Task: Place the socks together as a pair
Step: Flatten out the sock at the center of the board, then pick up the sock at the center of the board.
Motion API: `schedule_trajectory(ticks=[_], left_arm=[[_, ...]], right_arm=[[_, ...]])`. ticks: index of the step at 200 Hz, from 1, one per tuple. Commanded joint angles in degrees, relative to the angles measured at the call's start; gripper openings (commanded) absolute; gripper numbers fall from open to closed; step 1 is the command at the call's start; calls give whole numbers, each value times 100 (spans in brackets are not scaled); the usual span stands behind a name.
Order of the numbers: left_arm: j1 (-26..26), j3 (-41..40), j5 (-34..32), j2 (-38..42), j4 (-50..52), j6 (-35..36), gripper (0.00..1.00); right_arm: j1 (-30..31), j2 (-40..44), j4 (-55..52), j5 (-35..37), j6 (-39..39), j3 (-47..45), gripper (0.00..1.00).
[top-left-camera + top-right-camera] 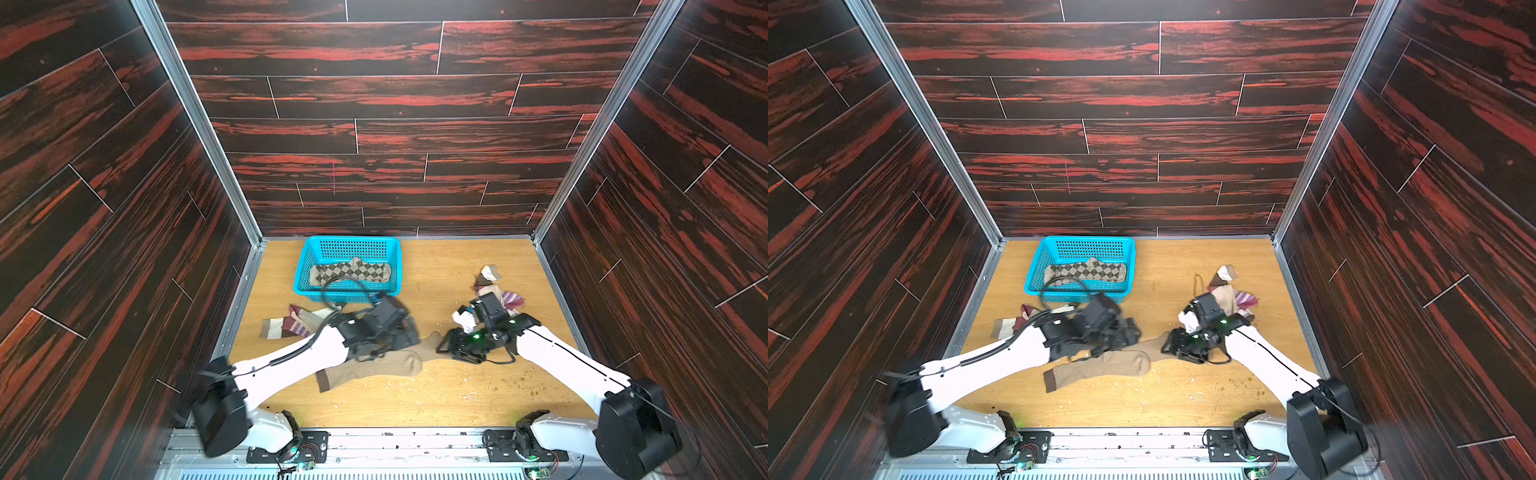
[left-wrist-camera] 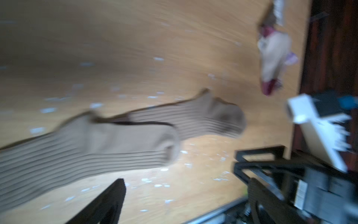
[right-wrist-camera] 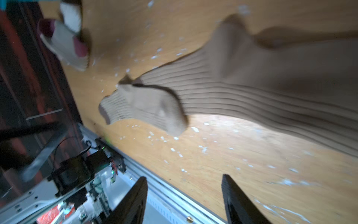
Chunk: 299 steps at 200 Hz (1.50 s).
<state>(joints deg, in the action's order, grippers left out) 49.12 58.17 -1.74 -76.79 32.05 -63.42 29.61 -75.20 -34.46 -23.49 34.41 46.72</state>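
Note:
Two plain tan ribbed socks lie overlapped mid-table. One (image 1: 370,369) (image 1: 1100,369) shows its brown cuff near the front; the other (image 1: 429,348) (image 1: 1154,345) runs toward the right arm. My left gripper (image 1: 401,332) (image 1: 1130,332) hovers over them, open and empty, with both socks (image 2: 93,149) ahead of its fingers (image 2: 110,201). My right gripper (image 1: 453,345) (image 1: 1177,345) (image 3: 186,201) sits at the far sock's end, jaws apart with only bare table between them. That sock (image 3: 271,87) looks large in the right wrist view. The wrist views are blurred.
A blue basket (image 1: 302,266) (image 1: 1034,270) at the back left holds tan-brown argyle socks (image 1: 353,270). A maroon-beige striped sock (image 1: 291,326) lies behind my left arm. More socks (image 1: 498,291) are heaped behind my right arm. Crumbs dot the front right.

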Motion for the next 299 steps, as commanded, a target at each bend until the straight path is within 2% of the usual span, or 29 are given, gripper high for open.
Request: schedule_trajectory(ticks=[1,34,64,105,150,170,193,205,215,233,265,299], left_arm=[[-461,-928,-670,1185,932,-498,100],[-1147,-1647,-877,2418,2040,-597,95],[-1601,-2377,-743,2948,1988,-602,90],[-1673,-2828,-522,2688,1305,-408,85],[-1870,-3154,-314,2006,585,-191,71],[-1926,-3090,-412,1607,795,-184,58],[-1933,-3134,-413,1338,767,-80,49],[-1942,-3171,-433,1283,708,-57,35],[-1942,-3173,-425,1256,686,-25,22],[-1942,-3146,-314,1231,633,84,13],[-1942,-2806,-151,1203,856,428,6],[-1942,-2218,-2,1745,1212,611,5]], right_arm=[[547,-454,201,-24,161,219,60],[875,-833,530,88,457,166,55],[1050,-1204,523,231,391,334,52],[1273,-1608,643,306,450,435,49],[1319,-1903,706,577,504,528,41],[1346,-1967,719,586,525,556,33],[1355,-2046,743,676,532,551,25],[1365,-2060,768,737,549,541,19],[1361,-2026,802,742,574,517,11],[1364,-1926,813,777,597,504,2],[1364,-1653,649,740,593,569,0],[1364,-1115,268,847,571,741,0]])
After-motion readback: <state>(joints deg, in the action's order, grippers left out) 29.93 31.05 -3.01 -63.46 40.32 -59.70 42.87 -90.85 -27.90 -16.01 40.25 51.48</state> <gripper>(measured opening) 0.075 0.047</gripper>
